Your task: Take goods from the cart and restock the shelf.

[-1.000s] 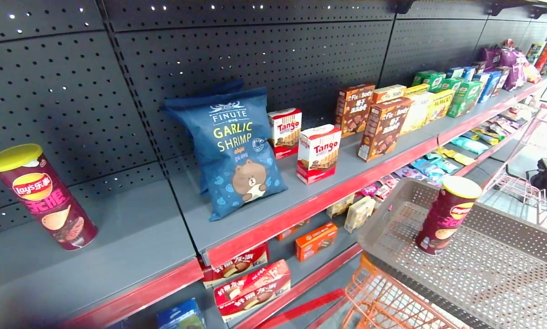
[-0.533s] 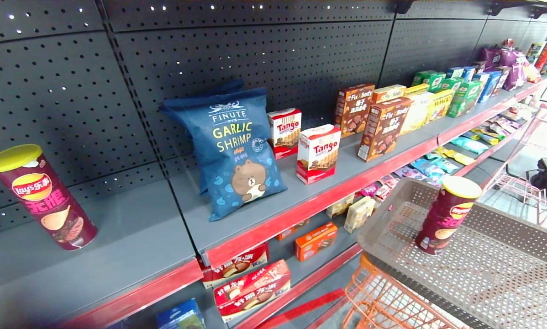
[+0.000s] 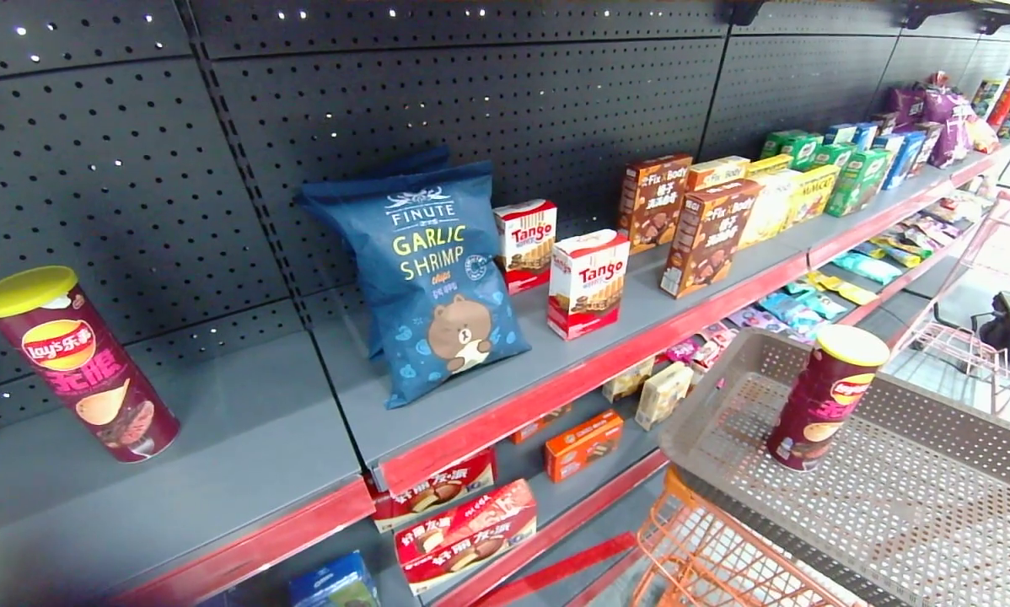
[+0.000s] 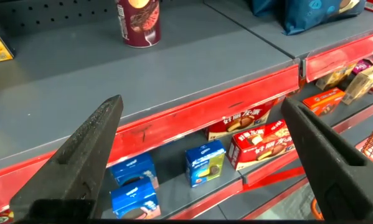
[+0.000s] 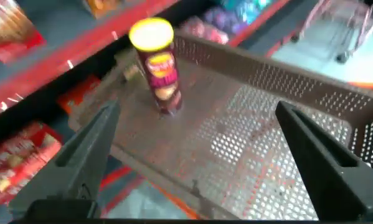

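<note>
The cart can (image 3: 825,396) is a tall maroon tube with a pale yellow lid and a red-and-yellow badge on its side. It stands upright in the grey perforated cart basket (image 3: 935,514), near the corner closest to the shelf (image 3: 244,430). The shelf can (image 3: 75,362) has the same colours and lid. It stands upright at the far left of the grey shelf board, well apart from a blue snack bag (image 3: 437,278) that leans against the pegboard.

The right claw (image 5: 197,107) hangs above the basket with its two black fingers spread wide and nothing between them; the cart can stands apart from them. The left claw (image 4: 202,102) hovers in front of the shelf's red edge strip (image 4: 236,102), also spread wide and empty.

In the left wrist view the shelf can is cut off, so only its lower part shows. The basket runs out of the head view. A blue corner behind the snack bag may be a second bag; I cannot tell. Goods on the lower shelf are partly hidden under the red strip.

There are two cans, one in the cart and one on the shelf. Beside the bag stand two red-and-white wafer boxes (image 3: 587,282), then two brown boxes (image 3: 707,236). The boxes farther along are too small to count.
</note>
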You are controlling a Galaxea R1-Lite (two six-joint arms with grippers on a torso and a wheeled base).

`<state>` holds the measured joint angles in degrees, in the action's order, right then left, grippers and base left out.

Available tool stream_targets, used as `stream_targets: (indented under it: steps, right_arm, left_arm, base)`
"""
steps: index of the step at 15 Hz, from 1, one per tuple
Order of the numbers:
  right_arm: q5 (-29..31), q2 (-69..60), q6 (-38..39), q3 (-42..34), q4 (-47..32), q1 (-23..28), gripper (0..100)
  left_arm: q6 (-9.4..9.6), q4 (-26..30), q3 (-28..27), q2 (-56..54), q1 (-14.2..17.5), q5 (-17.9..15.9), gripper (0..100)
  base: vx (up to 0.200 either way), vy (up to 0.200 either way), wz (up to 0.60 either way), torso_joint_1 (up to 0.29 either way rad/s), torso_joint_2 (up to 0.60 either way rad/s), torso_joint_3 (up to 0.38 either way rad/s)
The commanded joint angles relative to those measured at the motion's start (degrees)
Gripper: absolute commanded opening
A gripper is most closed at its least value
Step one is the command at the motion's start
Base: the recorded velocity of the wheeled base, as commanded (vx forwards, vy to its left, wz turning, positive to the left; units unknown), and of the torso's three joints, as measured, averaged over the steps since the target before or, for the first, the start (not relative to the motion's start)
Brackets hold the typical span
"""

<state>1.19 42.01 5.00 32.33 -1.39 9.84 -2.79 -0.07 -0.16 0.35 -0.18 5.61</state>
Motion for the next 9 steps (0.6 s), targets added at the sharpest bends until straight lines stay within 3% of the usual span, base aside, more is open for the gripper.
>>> stream_targets:
  steps: [1,7,9]
  right_arm:
    - [2.32,12.48,-3.68,1.16,0.51,-0.52,100]
    - [4.96,26.46,-7.72,1.86,2.36,-2.72,100]
    - [4.34,32.61,-7.72,2.65,7.01,-2.72,100]
  left_arm:
    - [-0.02,-0.01,0.07,0.09,0.01,0.02,100]
    - [-0.02,-0.01,0.07,0.09,0.01,0.02,100]
    - [-0.02,-0.01,0.07,0.09,0.01,0.02,100]
  base:
    - [0.0,0.0,0.0,0.0,0.0,0.0]
    - [0.0,0.0,0.0,0.0,0.0,0.0]
    - [0.0,0.0,0.0,0.0,0.0,0.0]
